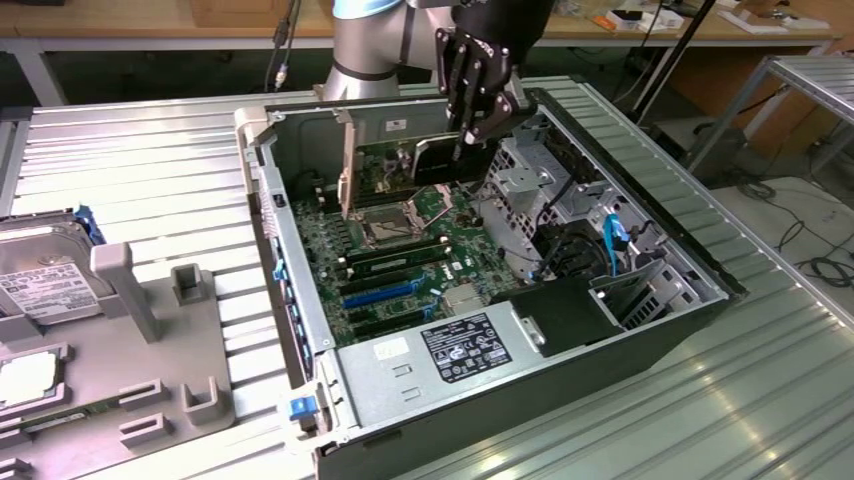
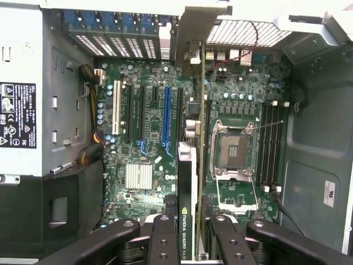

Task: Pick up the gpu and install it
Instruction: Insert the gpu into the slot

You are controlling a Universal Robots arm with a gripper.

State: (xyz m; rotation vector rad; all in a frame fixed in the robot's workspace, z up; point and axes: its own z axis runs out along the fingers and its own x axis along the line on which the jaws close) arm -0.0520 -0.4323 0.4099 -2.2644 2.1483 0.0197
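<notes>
My gripper [image 1: 470, 135] hangs over the open computer case [image 1: 287, 300], shut on the gpu [image 1: 430, 160]. The card stands on edge above the motherboard [image 1: 400, 260], beside the CPU socket [image 1: 395, 229], with its silver end bracket [image 1: 350, 165] toward the case's rear wall. In the wrist view the gpu [image 2: 187, 182] appears edge-on between my two black fingers [image 2: 163, 238], its black cooler edge labelled in white. It runs toward the rear panel, between the blue slot [image 2: 167, 118] and the CPU socket [image 2: 233, 150]. The card's lower edge is above the board, not seated.
A silver power supply [image 1: 447, 348] fills the case's near end, and a drive cage with cables [image 1: 587, 240] lines the exterior view's right side. On the exterior view's left, a grey fixture [image 1: 160, 350] holds a hard drive [image 1: 40, 285]. Black memory slots [image 2: 270, 143] flank the socket.
</notes>
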